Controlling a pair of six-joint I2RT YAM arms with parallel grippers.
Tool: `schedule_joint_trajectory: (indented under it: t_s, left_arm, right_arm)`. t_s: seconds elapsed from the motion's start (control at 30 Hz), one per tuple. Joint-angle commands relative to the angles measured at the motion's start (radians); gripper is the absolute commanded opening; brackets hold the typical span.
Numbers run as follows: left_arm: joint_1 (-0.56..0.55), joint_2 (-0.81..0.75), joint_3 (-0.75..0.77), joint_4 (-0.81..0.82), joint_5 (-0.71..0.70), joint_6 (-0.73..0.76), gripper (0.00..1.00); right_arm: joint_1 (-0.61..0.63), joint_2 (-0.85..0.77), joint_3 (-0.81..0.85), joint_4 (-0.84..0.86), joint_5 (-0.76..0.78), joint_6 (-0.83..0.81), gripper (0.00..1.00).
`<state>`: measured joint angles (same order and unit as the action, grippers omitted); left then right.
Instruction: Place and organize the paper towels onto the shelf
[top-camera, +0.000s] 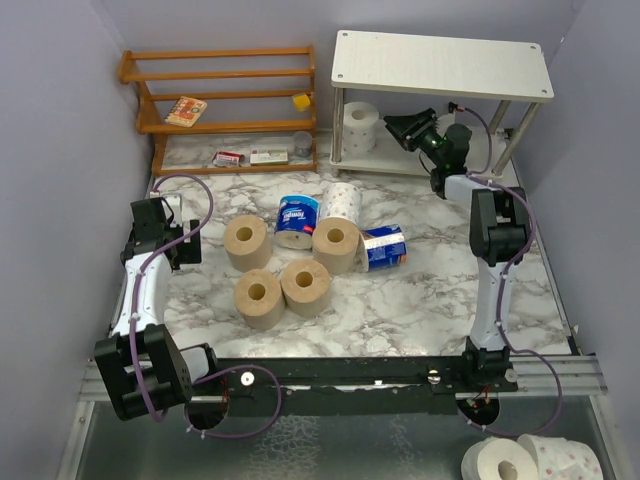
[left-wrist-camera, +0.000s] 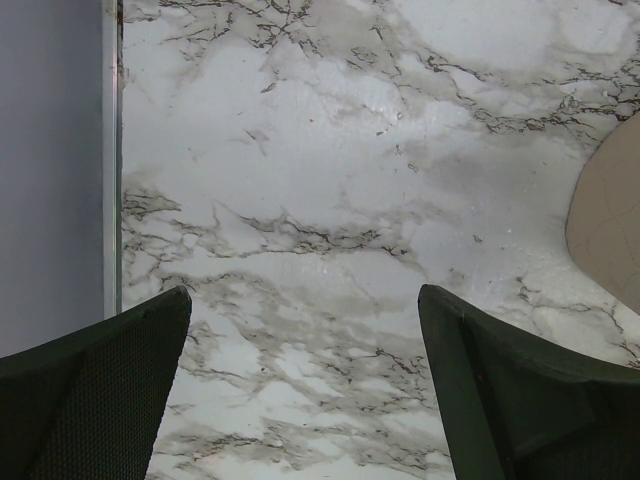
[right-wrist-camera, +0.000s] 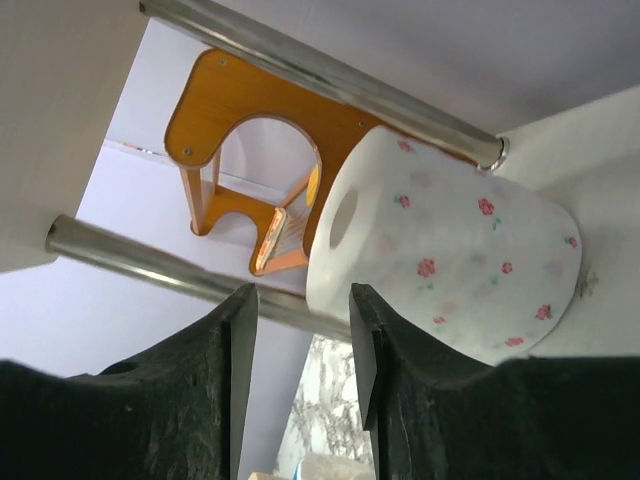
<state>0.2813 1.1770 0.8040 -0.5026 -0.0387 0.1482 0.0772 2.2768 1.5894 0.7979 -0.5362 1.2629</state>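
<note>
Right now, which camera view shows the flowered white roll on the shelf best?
The right wrist view: the flowered roll is close, core and red flowers clear. The top external view shows it small on the shelf. The left wrist view misses it.

Pale lavender walls (top-camera: 60, 120) around a marble-patterned table (top-camera: 420, 300) — orange-brown slatted rack (top-camera: 240, 97) (back left corner)

At 1 o'clock the shelf (top-camera: 440, 62) roofs over my right gripper (top-camera: 392, 124); a dotted roll (top-camera: 360, 125) blocks its lower tier's 9 o'clock end. Rolls (top-camera: 305, 287) crowd the worktop (top-camera: 420, 300) centre; I see open marble at 5 o'clock.
</note>
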Motion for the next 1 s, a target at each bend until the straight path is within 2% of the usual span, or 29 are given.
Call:
schedule_joint_trajectory:
  t_s: [0.0, 0.13, 0.2, 0.33, 0.47, 0.53, 0.6, 0.73, 0.87, 0.97]
  left_arm:
    - [0.008, -0.017, 0.025, -0.007, 0.014, -0.004, 0.99]
    - [0.009, -0.035, 0.022, -0.007, 0.037, -0.001, 0.99]
    - [0.009, -0.037, 0.021, -0.007, 0.045, 0.0, 0.99]
    - [0.009, -0.03, 0.024, -0.011, 0.052, 0.001, 0.99]
    - [0.009, -0.024, 0.027, -0.014, 0.07, 0.002, 0.99]
    - [0.009, -0.026, 0.027, -0.017, 0.074, 0.003, 0.99]
    - [0.009, -0.029, 0.027, -0.016, 0.077, 0.005, 0.99]
    - [0.009, -0.031, 0.026, -0.017, 0.081, 0.005, 0.99]
    - [0.009, -0.03, 0.027, -0.019, 0.083, 0.007, 0.99]
    - [0.009, -0.023, 0.029, -0.019, 0.085, 0.007, 0.99]
  right_arm:
    - [-0.025, -0.179, -0.183, 0.143, -0.002, -0.061, 0.43]
    - [-0.082, -0.365, -0.361, 0.085, -0.039, -0.204, 0.43]
    - [-0.097, -0.461, -0.39, -0.091, -0.094, -0.397, 0.43]
    - [-0.1, -0.608, -0.367, -0.609, -0.229, -0.802, 0.42]
    - [-0.1, -0.614, -0.174, -1.284, -0.274, -1.158, 0.41]
    - [-0.1, -0.613, -0.114, -1.49, -0.242, -1.267, 0.4]
    - [-0.1, -0.653, -0.14, -1.553, -0.179, -1.319, 0.4]
    - [-0.1, -0.758, -0.265, -1.51, -0.088, -1.345, 0.42]
    - [-0.099, -0.738, -0.263, -1.634, -0.129, -1.389, 0.43]
    - [-0.099, -0.744, -0.301, -1.649, -0.165, -1.401, 0.34]
